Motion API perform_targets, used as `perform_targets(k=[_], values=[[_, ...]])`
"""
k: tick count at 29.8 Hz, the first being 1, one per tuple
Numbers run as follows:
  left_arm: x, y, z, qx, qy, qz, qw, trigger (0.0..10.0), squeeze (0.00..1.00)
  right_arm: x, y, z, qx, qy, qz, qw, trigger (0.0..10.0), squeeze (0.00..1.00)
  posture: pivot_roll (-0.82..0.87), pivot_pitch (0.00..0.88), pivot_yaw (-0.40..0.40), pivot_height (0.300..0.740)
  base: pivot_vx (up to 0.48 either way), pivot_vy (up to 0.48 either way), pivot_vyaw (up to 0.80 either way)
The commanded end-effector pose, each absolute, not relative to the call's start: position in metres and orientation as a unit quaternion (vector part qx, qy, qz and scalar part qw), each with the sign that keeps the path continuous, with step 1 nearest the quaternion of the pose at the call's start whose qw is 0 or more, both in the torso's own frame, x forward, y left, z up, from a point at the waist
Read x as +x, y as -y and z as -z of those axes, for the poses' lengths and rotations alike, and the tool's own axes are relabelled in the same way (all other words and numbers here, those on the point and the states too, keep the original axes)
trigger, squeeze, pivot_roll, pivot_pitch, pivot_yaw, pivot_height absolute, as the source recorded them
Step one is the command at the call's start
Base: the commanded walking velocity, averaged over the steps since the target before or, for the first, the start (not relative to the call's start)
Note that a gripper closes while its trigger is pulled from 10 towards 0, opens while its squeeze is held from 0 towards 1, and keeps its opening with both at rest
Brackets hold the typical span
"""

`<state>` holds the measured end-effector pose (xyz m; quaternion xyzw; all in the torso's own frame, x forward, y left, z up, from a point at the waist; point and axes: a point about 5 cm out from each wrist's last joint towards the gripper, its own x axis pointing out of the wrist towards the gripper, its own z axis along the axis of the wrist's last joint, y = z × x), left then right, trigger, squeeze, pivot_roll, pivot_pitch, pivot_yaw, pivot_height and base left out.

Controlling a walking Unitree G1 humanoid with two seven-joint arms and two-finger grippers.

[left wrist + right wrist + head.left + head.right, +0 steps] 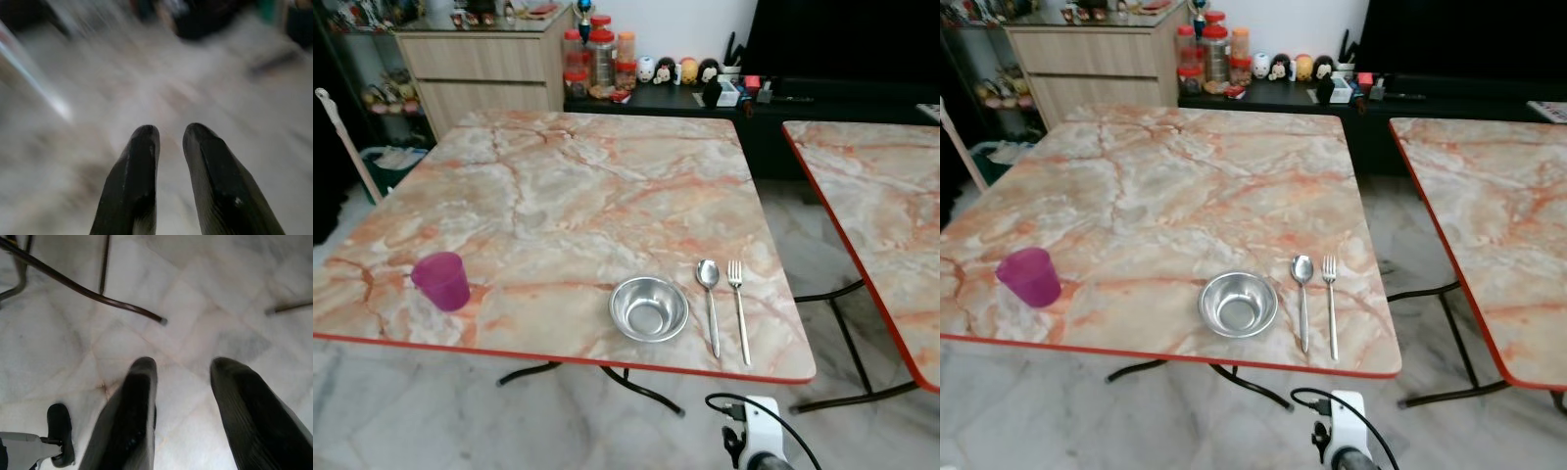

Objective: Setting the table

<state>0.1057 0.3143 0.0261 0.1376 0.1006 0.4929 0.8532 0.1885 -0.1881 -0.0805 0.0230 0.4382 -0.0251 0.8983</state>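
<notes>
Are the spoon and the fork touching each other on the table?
Apart. In the left eye view the spoon and fork lie side by side, right of the steel bowl, with a strip of marble tabletop visible between them along their length.

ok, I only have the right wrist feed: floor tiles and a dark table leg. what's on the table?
Observer: A purple cup, a steel bowl, a spoon and a fork, all near the front edge of the table.
Operator: Cutlery placement?
Observer: Spoon and fork lie side by side to the right of the bowl, spoon nearer it.
Operator: Left end effector doing anything?
Observer: The left end effector points at blurred floor, fingers slightly apart, empty.
Operator: And mine?
Observer: The right end effector is open over the floor, holding nothing.
</notes>
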Motion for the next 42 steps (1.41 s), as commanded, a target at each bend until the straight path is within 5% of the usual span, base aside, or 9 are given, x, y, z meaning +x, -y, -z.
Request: perform_targets(k=[1,7,12,19,29,31,33,41,42], values=[[0.115,-0.315,-0.046,0.180,-0.070,-0.499,0.845,10.0,0.00,0.193,0.183,0.079,0.019,-0.436,0.010,0.900,10.0,0.00,0.16,0.000,-0.056,0.732,0.000,0.000,0.00],[0.175,-0.304,-0.154,0.264,0.111,-0.503,0.816,10.0,0.00,0.198,0.180,0.077,0.016,-0.432,0.001,0.902,10.0,0.00,0.15,0.000,-0.061,0.732,0.000,0.000,0.00],[0.241,-0.248,-0.207,0.221,0.215,-0.314,0.898,10.0,0.00,0.199,0.181,0.076,0.022,-0.428,0.012,0.904,10.0,0.00,0.13,0.000,-0.047,0.732,0.000,0.000,0.00],[0.282,-0.165,-0.186,0.105,0.113,0.007,0.988,10.0,0.00,0.194,0.179,0.079,0.022,-0.433,0.011,0.901,10.0,0.00,0.12,0.000,-0.037,0.732,0.000,0.000,0.00],[0.298,-0.123,-0.160,0.014,0.030,0.140,0.990,10.0,0.00,0.194,0.177,0.079,0.028,-0.432,0.014,0.901,10.0,0.00,0.10,0.000,-0.017,0.732,0.000,0.000,0.00],[0.304,-0.112,-0.155,-0.013,0.010,0.168,0.986,10.0,0.99,0.194,0.177,0.079,0.029,-0.432,0.014,0.901,10.0,0.00,0.09,0.000,-0.014,0.732,0.000,0.000,0.00],[0.306,-0.106,-0.154,-0.024,0.007,0.186,0.982,10.0,1.00,0.194,0.177,0.079,0.029,-0.432,0.014,0.901,10.0,0.00,0.09,0.000,-0.011,0.732,0.000,0.000,0.00],[0.313,-0.089,-0.153,-0.030,0.006,0.212,0.977,10.0,0.92,0.193,0.177,0.080,0.033,-0.432,0.018,0.901,10.0,0.00,0.07,0.000,-0.002,0.732,0.000,0.000,0.00],[0.313,-0.088,-0.154,-0.034,0.007,0.209,0.977,10.0,0.00,0.192,0.177,0.080,0.033,-0.432,0.018,0.901,10.0,0.00,0.07,0.000,0.001,0.732,0.000,0.000,0.00]])
